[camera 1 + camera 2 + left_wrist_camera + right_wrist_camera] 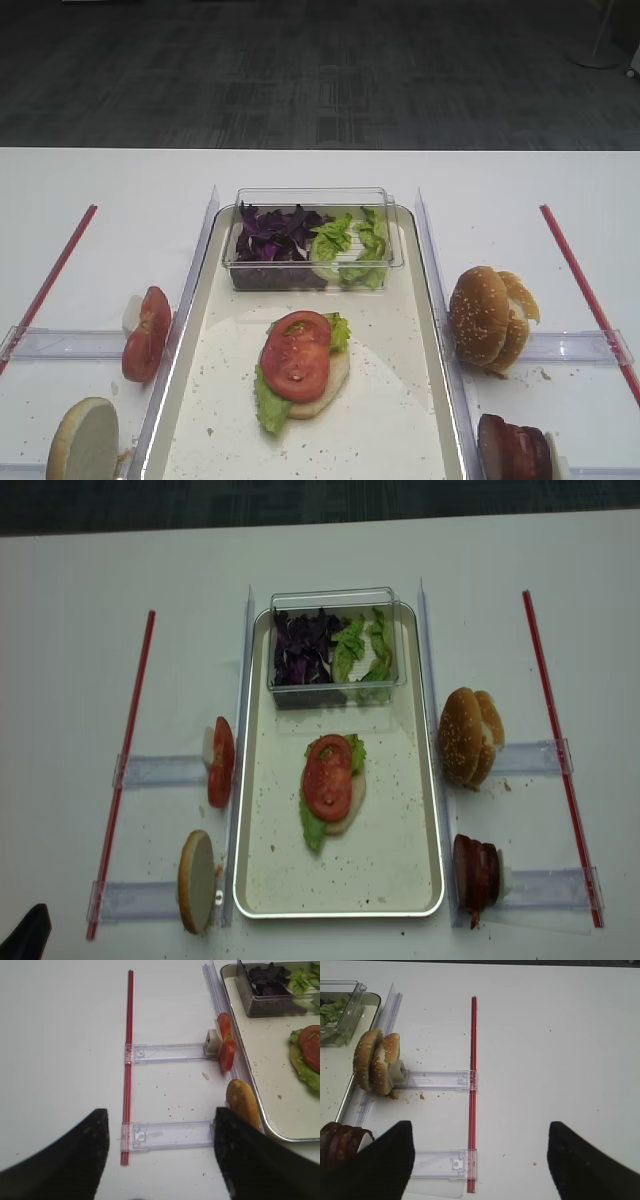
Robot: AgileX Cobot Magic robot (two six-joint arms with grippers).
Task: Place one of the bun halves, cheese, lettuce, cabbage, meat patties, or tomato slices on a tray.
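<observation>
While both pincers, the left gripper (160, 1152) and the right gripper (479, 1162), stand wide open holding nothing, we see a tomato slice (296, 355) on lettuce (270, 400) in the middle of the tray (420, 400).

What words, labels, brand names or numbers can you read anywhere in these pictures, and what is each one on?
None: no view shows any readable text.
The tray, the clear plastic box, the red strips and the clear holders carry no visible print.
The bun halves, tomato slices and meat patties have no labels.
The dark specks on the tray floor are crumbs, not characters.
</observation>
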